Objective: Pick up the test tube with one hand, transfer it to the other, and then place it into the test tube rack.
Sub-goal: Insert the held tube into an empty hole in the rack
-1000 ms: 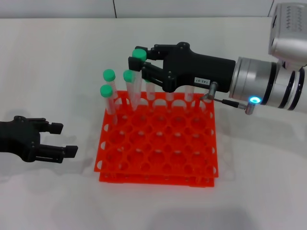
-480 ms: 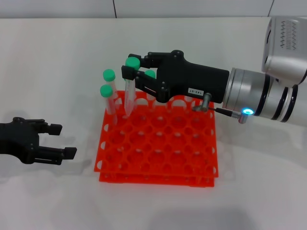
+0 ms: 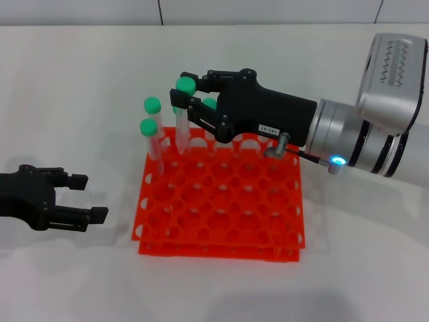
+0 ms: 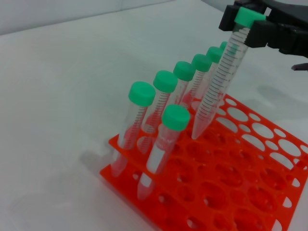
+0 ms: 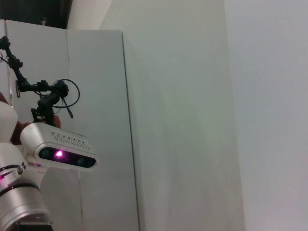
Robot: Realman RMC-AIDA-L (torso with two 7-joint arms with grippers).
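Note:
My right gripper (image 3: 183, 98), black with a small white label, is shut on the test tube (image 3: 181, 124) just under its green cap. The tube hangs nearly upright over the back left of the orange-red rack (image 3: 221, 249), its tip at the rack's top tier. In the left wrist view the same tube (image 4: 219, 82) slants down from the right gripper (image 4: 246, 28) to the rack (image 4: 226, 144); I cannot tell whether the tip is inside a hole. My left gripper (image 3: 90, 197) is open and empty, low over the table to the left of the rack.
Several other green-capped tubes (image 3: 151, 131) stand in the rack's back row and left corner, close to the held tube; they also show in the left wrist view (image 4: 159, 110). The white table (image 3: 80, 87) surrounds the rack. The right wrist view shows a pale wall and, at its left edge, a camera unit with black cables.
My right gripper has moved left and down with the tube, bringing its tip to the rack's back-left holes. The left gripper has stayed in place.

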